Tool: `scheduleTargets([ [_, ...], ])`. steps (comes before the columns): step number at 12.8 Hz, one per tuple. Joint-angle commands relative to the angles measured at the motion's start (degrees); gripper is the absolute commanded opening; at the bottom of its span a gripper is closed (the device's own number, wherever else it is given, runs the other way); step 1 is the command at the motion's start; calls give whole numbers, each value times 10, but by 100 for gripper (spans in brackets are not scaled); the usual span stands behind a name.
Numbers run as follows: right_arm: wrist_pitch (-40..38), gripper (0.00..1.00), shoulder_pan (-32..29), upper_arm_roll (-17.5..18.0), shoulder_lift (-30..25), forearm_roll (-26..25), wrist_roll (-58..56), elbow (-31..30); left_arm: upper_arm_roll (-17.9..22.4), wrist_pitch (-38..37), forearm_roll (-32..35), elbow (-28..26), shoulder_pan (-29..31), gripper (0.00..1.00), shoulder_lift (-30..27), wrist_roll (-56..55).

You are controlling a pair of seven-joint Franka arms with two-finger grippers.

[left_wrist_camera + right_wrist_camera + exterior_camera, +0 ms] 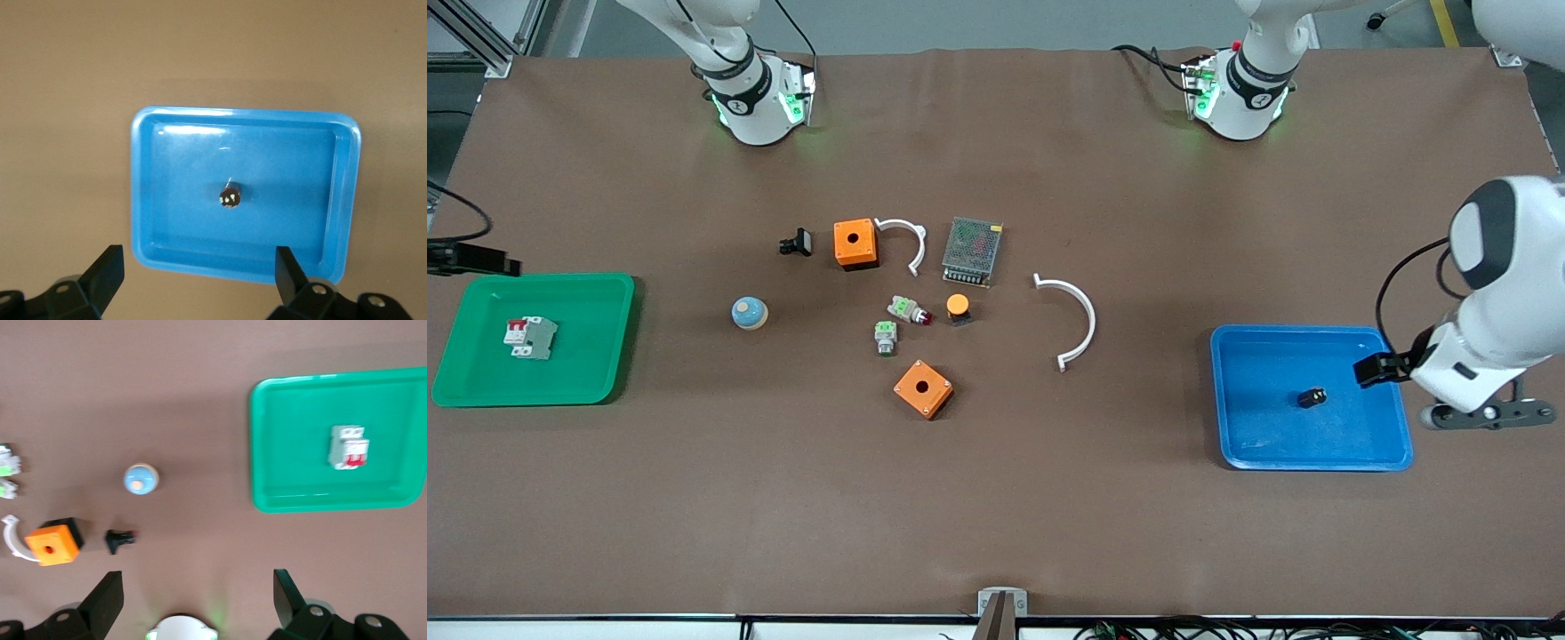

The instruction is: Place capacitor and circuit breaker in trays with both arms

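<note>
The capacitor point(1312, 397), a tiny black cylinder, lies in the blue tray point(1307, 462) at the left arm's end of the table. It also shows in the left wrist view point(230, 197), in the middle of the tray point(143, 200). My left gripper point(1371, 370) point(198, 273) is open and empty, up in the air over the tray's edge. The circuit breaker point(529, 337) point(349, 447), white-grey with red levers, lies in the green tray point(480, 391) point(267, 453) at the right arm's end. My right gripper point(198, 597) is open and empty, high over the table near its base, at the left edge of the front view.
In the middle of the table lie two orange boxes point(855, 244) point(923, 388), a black clip-like part point(796, 242), a blue-topped round button point(749, 312), two white curved pieces point(907, 240) point(1080, 320), a mesh-covered metal box point(972, 251), an orange-capped button point(958, 307) and two green-topped grey parts point(886, 337).
</note>
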Motion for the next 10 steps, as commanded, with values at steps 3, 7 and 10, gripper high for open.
scheduleTargets([
  [3, 92, 99, 68, -6, -89, 19, 75, -133, -38, -155, 0, 78, 2, 100, -54, 8],
  [7, 128, 100, 70, -6, -87, 20, 75, -114, -38, -225, -57, 79, 4, 100, -127, 9],
  [10, 136, 100, 72, -5, -86, 19, 73, -90, -33, -261, -96, 70, 0, 100, -179, 15],
])
